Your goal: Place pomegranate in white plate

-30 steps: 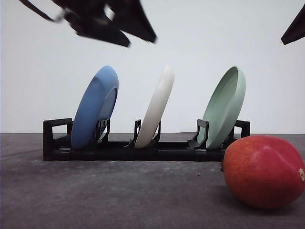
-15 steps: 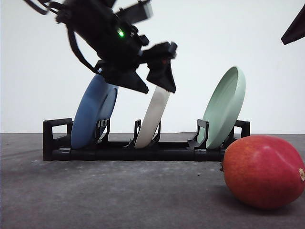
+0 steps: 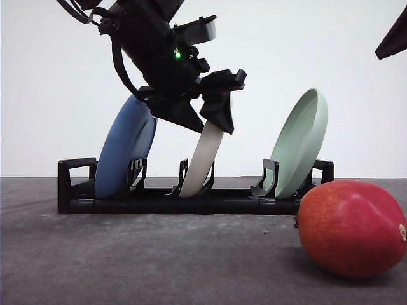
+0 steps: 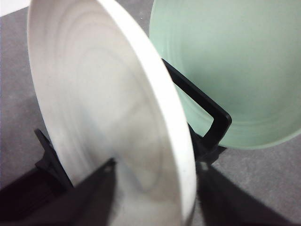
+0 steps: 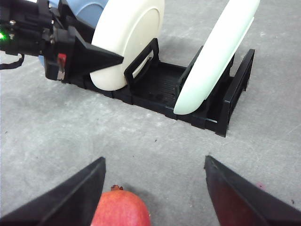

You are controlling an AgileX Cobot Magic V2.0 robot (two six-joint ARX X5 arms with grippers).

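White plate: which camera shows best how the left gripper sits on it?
Left wrist view: the white plate rim runs between both fingers. Front view shows the left gripper covering its top edge; right wrist view shows one finger against its face.

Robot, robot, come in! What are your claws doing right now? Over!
Left claw open, fingers either side of white plate rim, plate upright in black rack. Right claw open above pomegranate, which sits on table. Nothing blocking.
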